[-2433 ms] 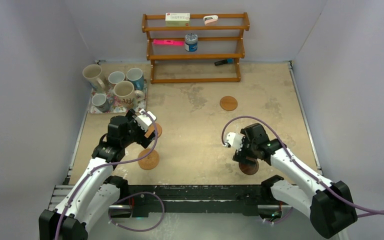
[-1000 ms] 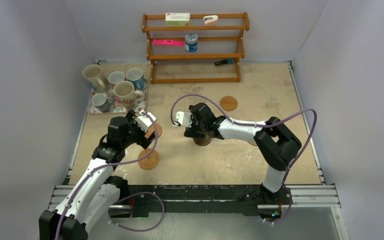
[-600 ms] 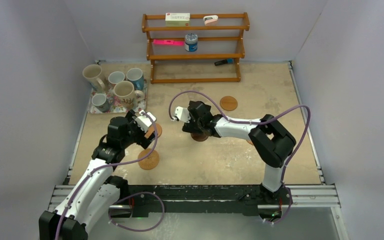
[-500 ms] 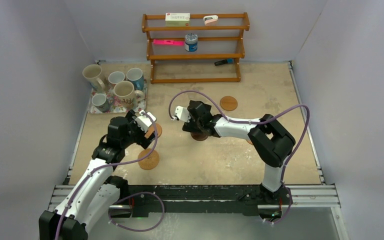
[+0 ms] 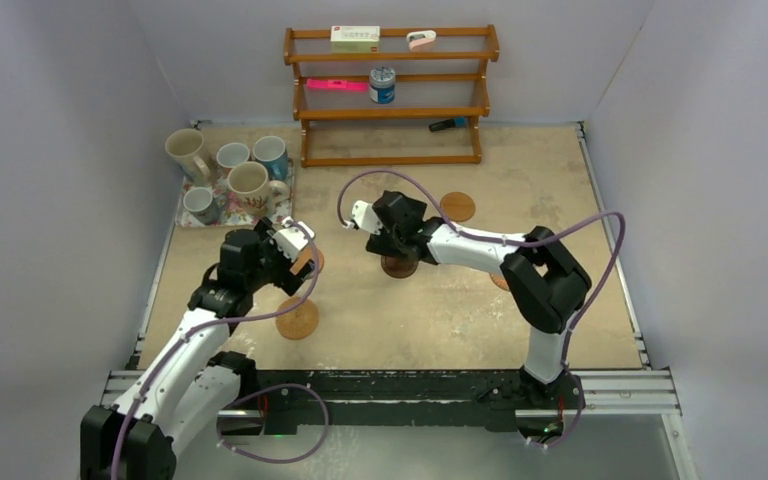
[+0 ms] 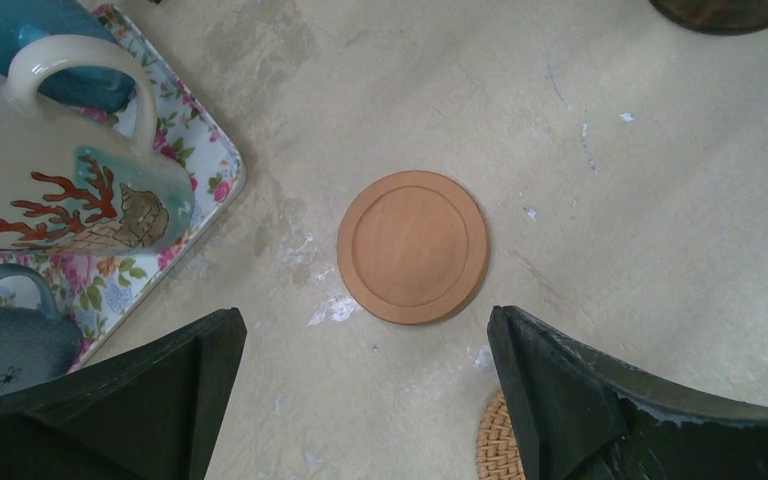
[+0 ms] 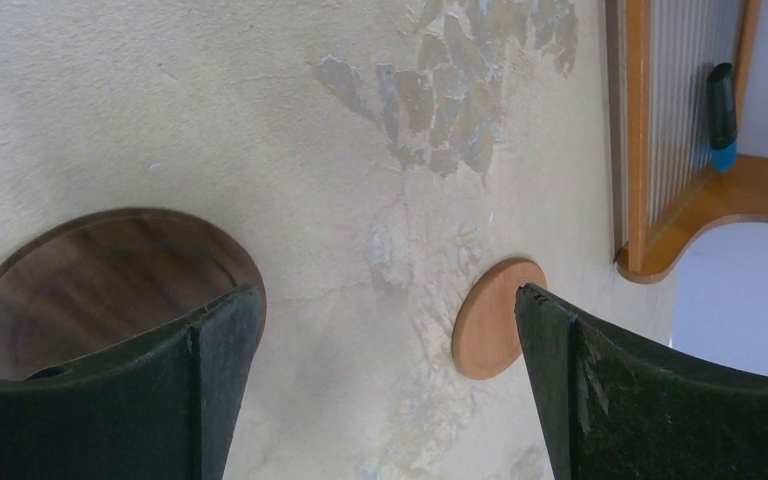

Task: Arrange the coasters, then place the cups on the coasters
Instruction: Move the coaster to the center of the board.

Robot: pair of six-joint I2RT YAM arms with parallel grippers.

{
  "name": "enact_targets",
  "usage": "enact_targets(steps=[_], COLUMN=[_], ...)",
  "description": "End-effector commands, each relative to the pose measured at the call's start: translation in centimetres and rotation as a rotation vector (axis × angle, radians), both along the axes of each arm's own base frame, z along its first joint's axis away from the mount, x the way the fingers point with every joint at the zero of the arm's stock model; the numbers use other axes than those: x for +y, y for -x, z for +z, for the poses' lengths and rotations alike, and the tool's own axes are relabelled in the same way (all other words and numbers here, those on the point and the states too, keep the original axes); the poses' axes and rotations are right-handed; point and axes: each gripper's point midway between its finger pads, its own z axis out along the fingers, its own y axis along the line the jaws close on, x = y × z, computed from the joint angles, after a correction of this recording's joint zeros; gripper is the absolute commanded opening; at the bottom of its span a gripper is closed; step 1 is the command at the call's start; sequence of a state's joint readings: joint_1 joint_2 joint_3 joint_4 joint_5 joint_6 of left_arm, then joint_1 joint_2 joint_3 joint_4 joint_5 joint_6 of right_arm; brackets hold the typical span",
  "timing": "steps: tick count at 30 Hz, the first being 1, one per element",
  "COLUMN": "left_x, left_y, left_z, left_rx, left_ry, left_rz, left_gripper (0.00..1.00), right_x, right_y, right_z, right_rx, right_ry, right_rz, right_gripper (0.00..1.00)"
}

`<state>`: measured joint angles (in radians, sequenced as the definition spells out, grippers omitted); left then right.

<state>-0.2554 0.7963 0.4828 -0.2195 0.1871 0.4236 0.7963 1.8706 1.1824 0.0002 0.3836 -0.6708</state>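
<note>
Right claw [image 7: 380, 310], spread wide, has shifted the round dark brown wooden coaster [image 5: 400, 266] to the middle of the tabletop [image 5: 560, 180] and let go; left claw [image 6: 365, 325] equally spread

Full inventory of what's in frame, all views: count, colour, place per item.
cups: five, cream, blue, grey-white, on the tray
tray: one, floral, far left
tan coasters: three, two smooth; one left-centre, other far centre; third right of centre, partly under right arm
woven coaster: one, tan, near left
dark coaster: one, brown wood, centre
rack: one, orange wood, far edge
box: one, white, top shelf
can: one, blue-silver, middle shelf
pink item: one, middle shelf
pen: one, black-blue, lower shelf
table: beige, worn
left tool: open, over a tan coaster
right tool: open, at the dark coaster
</note>
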Motion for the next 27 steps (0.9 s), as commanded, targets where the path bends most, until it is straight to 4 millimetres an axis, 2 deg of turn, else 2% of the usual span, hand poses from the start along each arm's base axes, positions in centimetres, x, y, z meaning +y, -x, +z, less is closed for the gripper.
enact_targets(steps=[1, 5, 9, 12, 16, 21, 27], left_x=[0.7, 1.7, 2.7, 2.8, 2.0, 0.0, -0.4], left_y=[-2.7, -5.0, -7.5, -9.1, -10.1, -10.3, -10.6], left_z=[2.3, 1.6, 0.6, -0.1, -1.3, -2.8, -4.5], left_rx=[-0.07, -0.062, -0.059, -0.058, -0.052, -0.05, -0.013], left_ry=[-0.05, -0.133, -0.199, -0.227, -0.276, -0.351, -0.396], left_rz=[0.038, 0.084, 0.146, 0.172, 0.181, 0.157, 0.152], left_gripper=[1.0, 1.0, 1.0, 1.0, 1.0, 1.0, 1.0], right_x=[0.7, 0.6, 0.2, 0.1, -0.2, -0.1, -1.0], right_y=[0.4, 2.3, 4.3, 5.2, 5.0, 4.7, 4.3], right_z=[7.8, 12.2, 15.5, 16.3, 16.5, 16.4, 18.1], right_rx=[-0.033, -0.03, -0.05, -0.06, -0.091, -0.102, -0.166], right_ry=[-0.158, -0.266, -0.382, -0.441, -0.473, -0.497, -0.548], right_rz=[-0.016, 0.02, 0.064, 0.095, 0.086, 0.068, 0.039], right_gripper=[0.99, 0.99, 0.99, 0.99, 0.99, 0.99, 0.99])
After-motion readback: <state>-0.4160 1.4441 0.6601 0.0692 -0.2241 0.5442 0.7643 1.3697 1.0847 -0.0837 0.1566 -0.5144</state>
